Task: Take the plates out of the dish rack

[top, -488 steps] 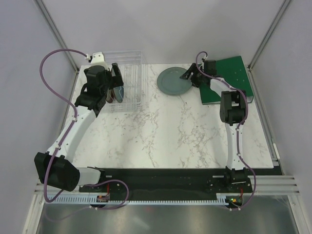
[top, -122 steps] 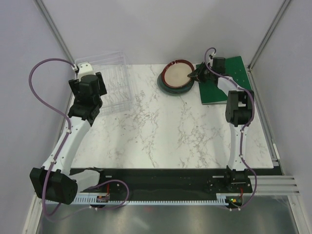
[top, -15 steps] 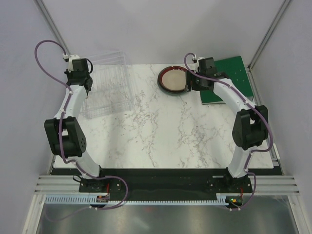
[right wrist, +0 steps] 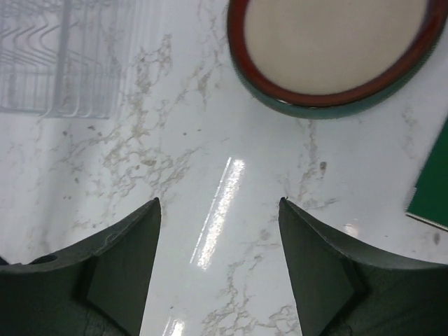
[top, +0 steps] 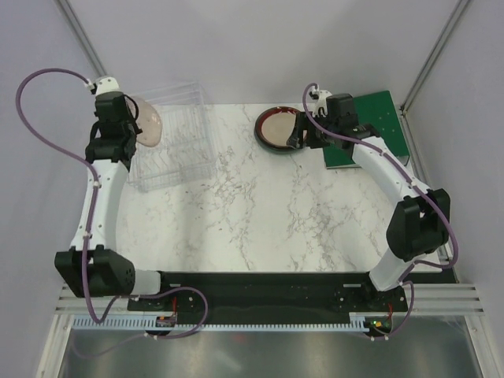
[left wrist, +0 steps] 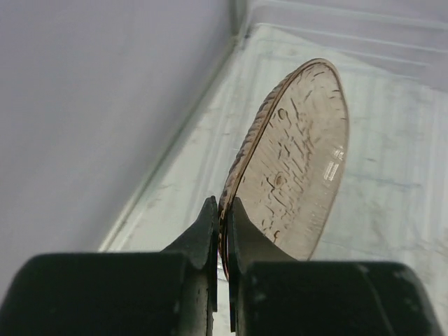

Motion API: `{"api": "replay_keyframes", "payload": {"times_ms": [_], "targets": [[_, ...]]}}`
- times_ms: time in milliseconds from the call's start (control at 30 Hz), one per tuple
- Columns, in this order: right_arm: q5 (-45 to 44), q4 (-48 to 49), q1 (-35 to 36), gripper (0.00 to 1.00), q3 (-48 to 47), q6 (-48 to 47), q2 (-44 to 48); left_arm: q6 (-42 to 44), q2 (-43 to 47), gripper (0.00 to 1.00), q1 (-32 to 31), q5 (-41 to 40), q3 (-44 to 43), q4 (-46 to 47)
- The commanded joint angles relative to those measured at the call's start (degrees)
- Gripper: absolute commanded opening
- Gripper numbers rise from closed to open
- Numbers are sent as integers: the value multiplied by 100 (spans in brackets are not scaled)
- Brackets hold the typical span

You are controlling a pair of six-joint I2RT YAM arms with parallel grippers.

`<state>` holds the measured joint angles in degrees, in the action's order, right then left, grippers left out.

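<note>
Left gripper (left wrist: 222, 213) astride pinkish plate (left wrist: 297, 164) rim

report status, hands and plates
Left hand shut on pinkish plate, by its rim, at left edge of rack. Right hand open, empty, over table beside stacked plates. Nothing blocking.

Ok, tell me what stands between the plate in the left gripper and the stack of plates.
Only the dish rack itself: the pinkish plate, pinched in the left gripper, must clear its dividers and right wall. Beyond that, the marble table looks bare up to the stack. The open right gripper hovers beside it.
</note>
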<state>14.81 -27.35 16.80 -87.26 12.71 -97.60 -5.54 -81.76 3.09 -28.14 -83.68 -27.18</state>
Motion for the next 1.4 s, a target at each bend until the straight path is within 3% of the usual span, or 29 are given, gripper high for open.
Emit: {"api": "replay_keyframes", "payload": {"times_ms": [0,200,267,433,667,867,933,1000,1133,1233,1300,1367], "targets": [[1530,1151,78,76,577,722,461,-1350,809,2,-37,2599,360,-288],[2131,2523,245,77,1211,1585,637,-2555,1144,2,-133,4735,1019,554],[2280,2935,280,77,1351,1908,698,-2732,1136,2,-238,4949,1108,687],[2579,3990,473,78,1633,2578,752,-3242,1135,2,-634,5056,1547,1310],[2606,4203,649,78,1572,2728,523,-3603,995,2,-1503,4512,1811,1610],[2562,4186,764,78,1581,2711,418,-3691,846,2,-1803,4361,1925,1716],[2553,4142,799,68,1572,2693,330,-3717,802,2,-1856,4343,1934,1751],[2562,4133,816,43,1581,2702,242,-3735,793,2,-1917,4308,1961,1786],[2597,4177,825,40,1581,2728,154,-3779,766,2,-1979,4308,1969,1865],[2615,4168,825,14,1537,2693,127,-3805,749,2,-2005,4326,1969,1900],[2597,4072,834,2,1511,2640,145,-3788,749,2,-2006,4343,2004,1936],[2388,3940,834,0,1441,2509,162,-3753,740,19,-2006,4335,2048,1953]]}}
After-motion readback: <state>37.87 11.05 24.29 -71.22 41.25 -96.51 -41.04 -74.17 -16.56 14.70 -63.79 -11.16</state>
